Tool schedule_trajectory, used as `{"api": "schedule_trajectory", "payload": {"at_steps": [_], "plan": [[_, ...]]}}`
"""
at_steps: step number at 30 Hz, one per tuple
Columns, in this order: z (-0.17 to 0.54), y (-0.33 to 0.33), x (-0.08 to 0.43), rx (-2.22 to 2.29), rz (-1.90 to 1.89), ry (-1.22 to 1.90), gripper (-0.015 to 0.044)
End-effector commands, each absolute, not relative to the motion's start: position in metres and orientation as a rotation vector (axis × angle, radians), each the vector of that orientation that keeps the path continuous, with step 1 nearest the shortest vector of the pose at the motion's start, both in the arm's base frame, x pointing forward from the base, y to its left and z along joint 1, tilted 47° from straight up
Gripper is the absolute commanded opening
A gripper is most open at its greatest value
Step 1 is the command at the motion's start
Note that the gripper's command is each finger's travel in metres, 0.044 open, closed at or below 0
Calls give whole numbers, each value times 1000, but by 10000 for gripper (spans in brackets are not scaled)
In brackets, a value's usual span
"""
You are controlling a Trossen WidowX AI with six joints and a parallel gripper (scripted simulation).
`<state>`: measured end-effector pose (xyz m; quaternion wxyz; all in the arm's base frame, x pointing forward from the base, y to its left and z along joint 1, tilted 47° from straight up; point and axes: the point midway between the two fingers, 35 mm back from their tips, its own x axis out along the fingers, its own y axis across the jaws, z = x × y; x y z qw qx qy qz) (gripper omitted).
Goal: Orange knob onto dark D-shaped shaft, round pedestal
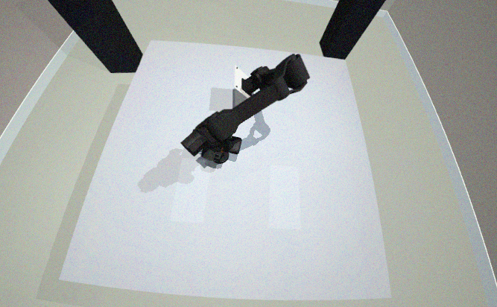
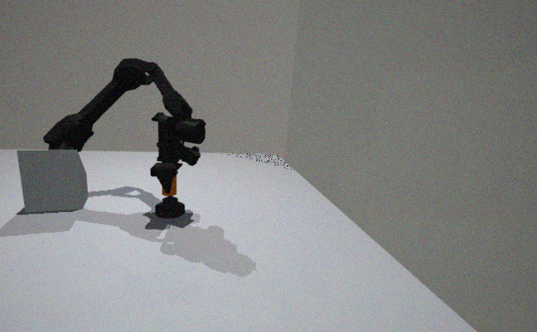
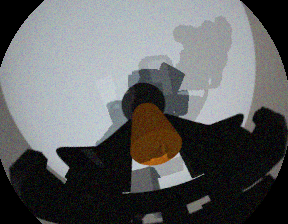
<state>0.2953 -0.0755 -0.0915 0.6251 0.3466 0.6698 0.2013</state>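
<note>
The orange knob [image 2: 173, 186] [image 3: 154, 137] is upright between the fingers of my gripper [image 2: 169, 190] [image 3: 147, 119], which is shut on it. In the top view the arm hides nearly all of the knob. The dark round pedestal [image 2: 169, 209] [image 3: 129, 102] stands on the white table top directly below the knob. The knob's lower end is at the top of the pedestal's narrow raised middle, well above the wide base. The shaft is not clearly visible, and whether its tip is inside the hole cannot be told. The shaft's flat side is hidden.
A grey upright panel or box [image 2: 51, 181] stands near the arm's base; its white edge [image 1: 238, 79] shows in the top view. Two black posts [image 1: 101, 38] [image 1: 347, 30] stand at the far side. Arm shadows fall across the white table top [image 1: 242, 259] [image 2: 97, 288].
</note>
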Motion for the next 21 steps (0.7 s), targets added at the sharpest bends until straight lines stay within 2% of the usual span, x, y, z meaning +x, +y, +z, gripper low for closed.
{"api": "schedule_trajectory", "payload": {"at_steps": [1,15,21], "plan": [[-92,-76,296,796,460,1536,0],[-88,-79,298,803,454,1539,0],[-88,-80,300,949,310,1598,0]]}}
